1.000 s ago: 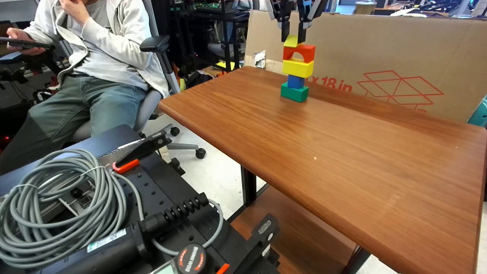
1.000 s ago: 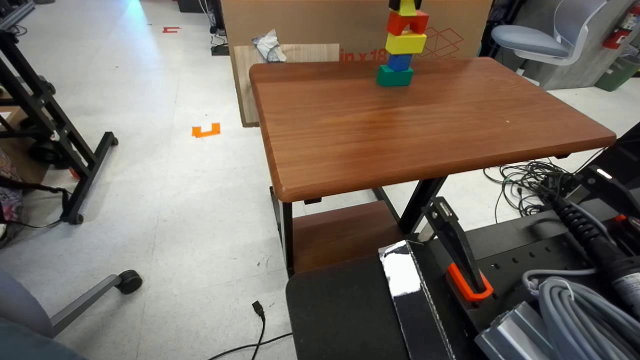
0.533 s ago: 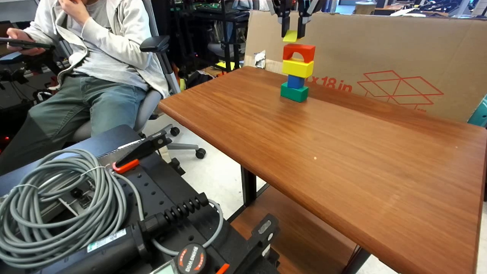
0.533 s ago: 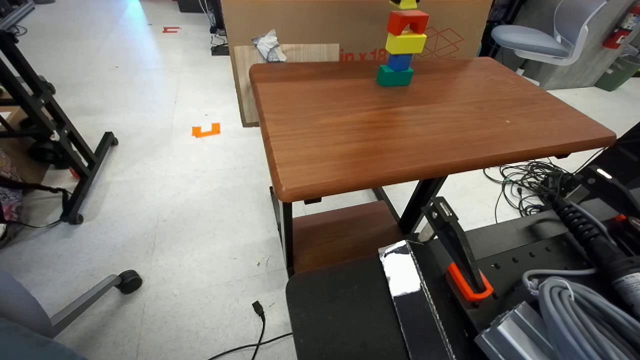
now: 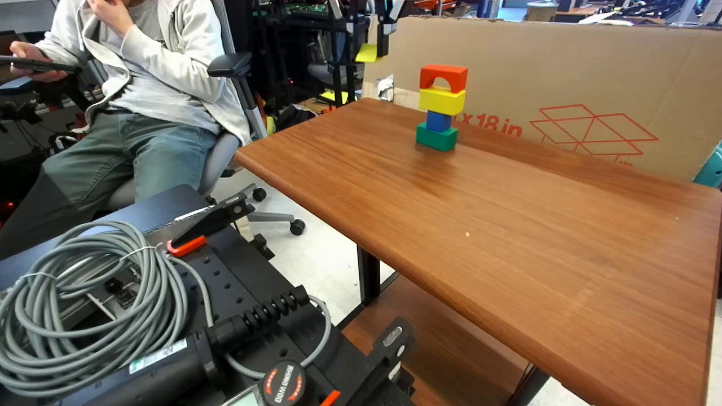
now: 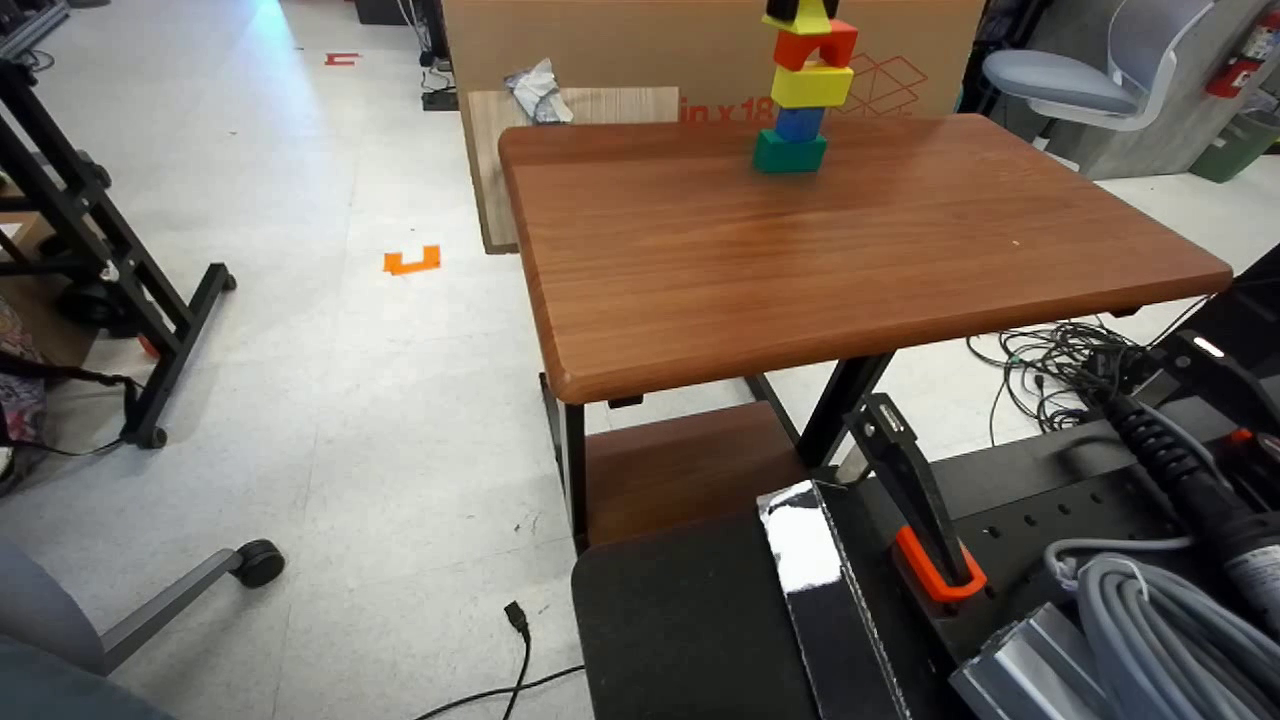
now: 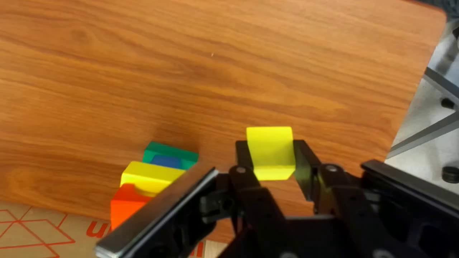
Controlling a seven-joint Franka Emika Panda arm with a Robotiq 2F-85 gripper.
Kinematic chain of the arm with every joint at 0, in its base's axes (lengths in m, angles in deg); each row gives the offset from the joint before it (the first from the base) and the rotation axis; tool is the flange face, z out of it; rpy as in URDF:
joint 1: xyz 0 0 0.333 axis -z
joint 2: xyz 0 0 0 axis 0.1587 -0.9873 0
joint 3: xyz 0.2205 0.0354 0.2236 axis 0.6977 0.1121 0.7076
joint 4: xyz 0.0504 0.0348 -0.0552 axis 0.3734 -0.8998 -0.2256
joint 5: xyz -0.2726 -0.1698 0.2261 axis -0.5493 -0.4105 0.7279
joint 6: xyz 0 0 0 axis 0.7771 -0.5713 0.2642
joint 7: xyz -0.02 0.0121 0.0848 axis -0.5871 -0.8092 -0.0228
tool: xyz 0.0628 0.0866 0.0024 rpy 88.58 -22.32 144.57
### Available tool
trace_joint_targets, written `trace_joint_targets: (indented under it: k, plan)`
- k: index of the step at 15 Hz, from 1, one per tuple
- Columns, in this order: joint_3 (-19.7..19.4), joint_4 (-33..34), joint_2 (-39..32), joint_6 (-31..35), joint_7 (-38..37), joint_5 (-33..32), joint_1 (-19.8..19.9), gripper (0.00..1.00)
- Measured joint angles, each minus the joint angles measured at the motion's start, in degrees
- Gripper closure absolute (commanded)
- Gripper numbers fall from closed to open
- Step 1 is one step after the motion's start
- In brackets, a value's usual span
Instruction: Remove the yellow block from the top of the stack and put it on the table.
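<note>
I see the end effector [image 7: 271,154] clamped on the yellow block [image 7: 270,148], off the stack [image 5: 441,104] and above the desk [image 5: 485,225]; removal looks done, setting down remains.

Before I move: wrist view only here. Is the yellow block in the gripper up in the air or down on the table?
Observer: In the air. In an exterior view the yellow block hangs well above the table.
Operator: The gripper hides part of the red block. What's its full shape?
Observer: An arch. In an exterior view it stands on two feet, opening down, topping the stack.
Operator: Anyone around?
Observer: Yes, a seated person, left of the table in an exterior view, holding a dark device.
</note>
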Motion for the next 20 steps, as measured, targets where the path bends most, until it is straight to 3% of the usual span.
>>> trace_joint_targets:
  k: [7, 14, 15, 16, 18, 20]
  plan:
    - [1.0, -7.9, 0.5, 2.1, -0.1, 2.4, 0.0, 0.92]
    - [1.2, -8.7, -8.2, 6.6, -0.2, 4.5, -0.2, 0.92]
    - [1.2, -8.6, -9.1, 7.2, -0.2, 4.5, -0.2, 0.84]
    - [1.3, -8.4, -9.2, 7.2, -0.2, 4.5, -0.2, 0.42]
    - [1.5, -8.5, -9.2, 7.7, -0.2, 4.5, -0.3, 0.35]
    - [1.6, -8.6, -9.1, 9.1, -0.2, 4.5, -0.3, 0.2]
